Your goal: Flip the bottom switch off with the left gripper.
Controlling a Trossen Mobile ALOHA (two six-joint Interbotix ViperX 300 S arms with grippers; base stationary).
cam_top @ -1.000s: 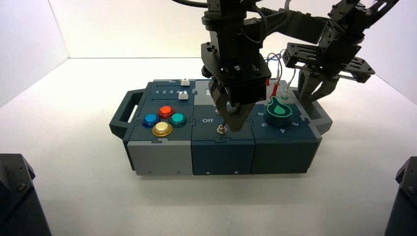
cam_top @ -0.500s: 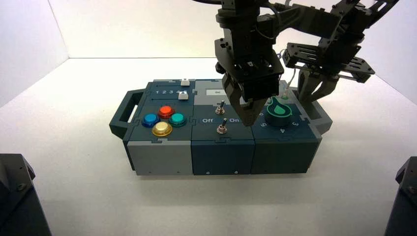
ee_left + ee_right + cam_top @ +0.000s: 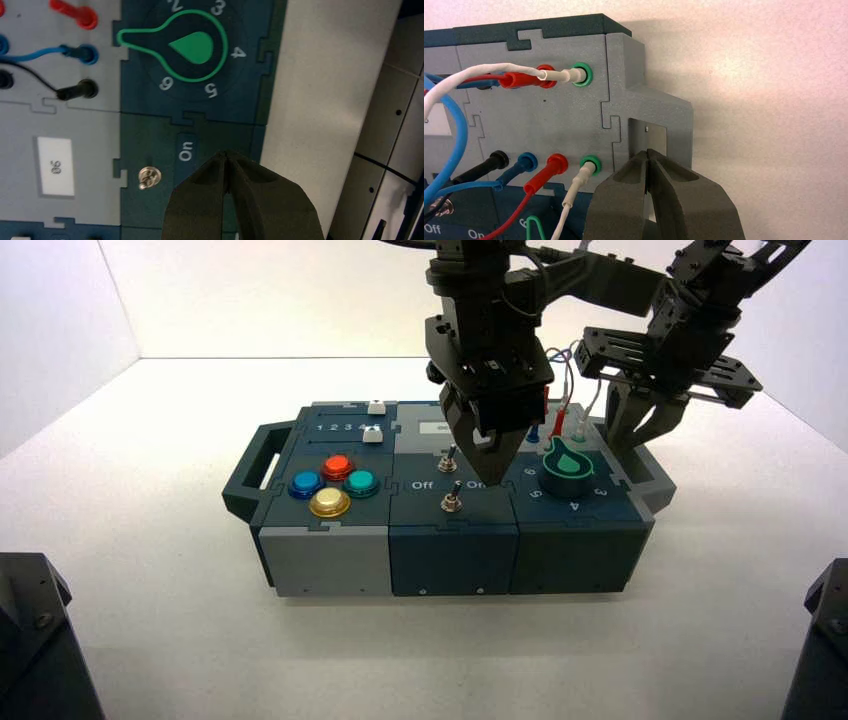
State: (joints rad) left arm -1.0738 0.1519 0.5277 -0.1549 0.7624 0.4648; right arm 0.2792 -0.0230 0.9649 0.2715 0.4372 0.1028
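The bottom switch (image 3: 452, 502), a tiny silver toggle, stands at the near edge of the box's dark middle panel, below the "Off On" lettering. My left gripper (image 3: 497, 466) hangs shut, its wedge tip over the "On" lettering, right of and beyond that switch and clear of it. In the left wrist view the shut left gripper (image 3: 227, 154) covers the bottom switch; only the twin top switch (image 3: 149, 178) shows beside "On". My right gripper (image 3: 640, 430) waits at the box's right end, shut and holding nothing (image 3: 647, 152).
The green knob (image 3: 567, 462) sits right of the switches, four coloured buttons in a diamond to their left. Plugged wires (image 3: 529, 77) cross the grey panel behind. The top switch (image 3: 451, 455) stands just beyond the bottom one. The box's right handle (image 3: 659, 107) faces the right gripper.
The left gripper moved off the bottom switch, swung right, then drifted back left. The bottom switch now shows uncovered. The right arm has not moved.
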